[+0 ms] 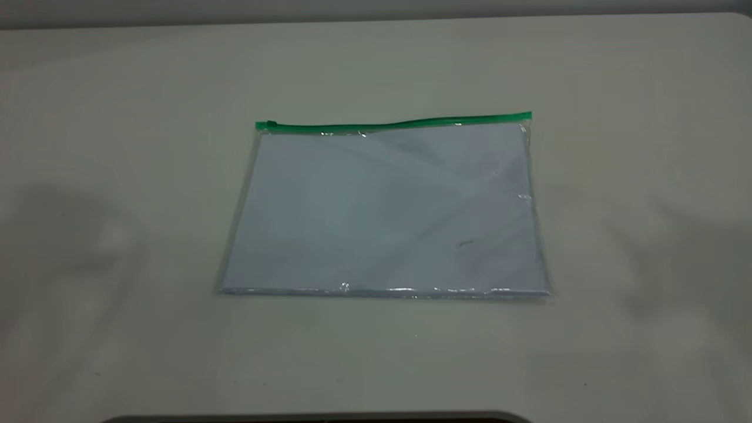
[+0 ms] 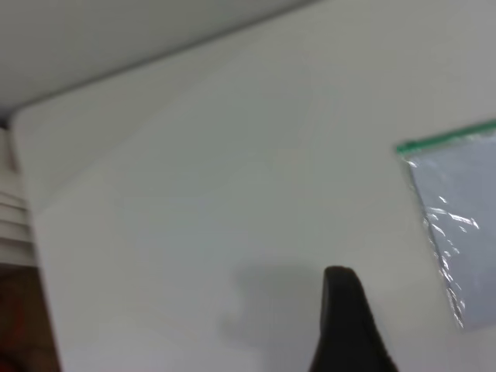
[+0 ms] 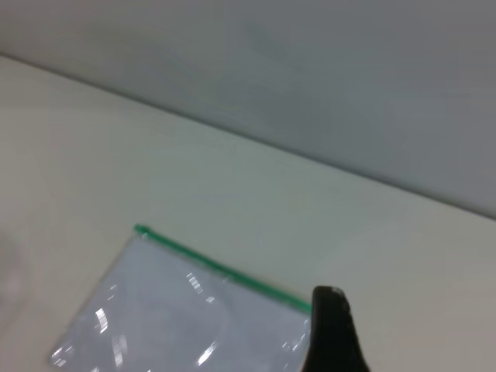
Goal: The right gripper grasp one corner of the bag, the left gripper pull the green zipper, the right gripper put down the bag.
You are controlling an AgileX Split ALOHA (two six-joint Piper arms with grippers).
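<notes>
The bag point(image 1: 382, 211) lies flat in the middle of the table, a clear pouch with pale grey-blue sheets inside. The green zipper point(image 1: 393, 124) runs along its far long edge, with the slider tab point(image 1: 271, 124) at the left end. Neither gripper shows in the exterior view. My left gripper point(image 2: 345, 325) shows only as a black wedge above bare table, off to the side of the bag point(image 2: 465, 209) and apart from it. My right gripper point(image 3: 329, 333) is a black wedge above the bag's point(image 3: 170, 310) corner at one end of the green zipper point(image 3: 217, 267).
The pale table point(image 1: 117, 329) spreads wide on all sides of the bag. Soft shadows fall on it at the left point(image 1: 64, 235) and right point(image 1: 693, 258). The table's far edge point(image 1: 376, 20) meets a grey wall.
</notes>
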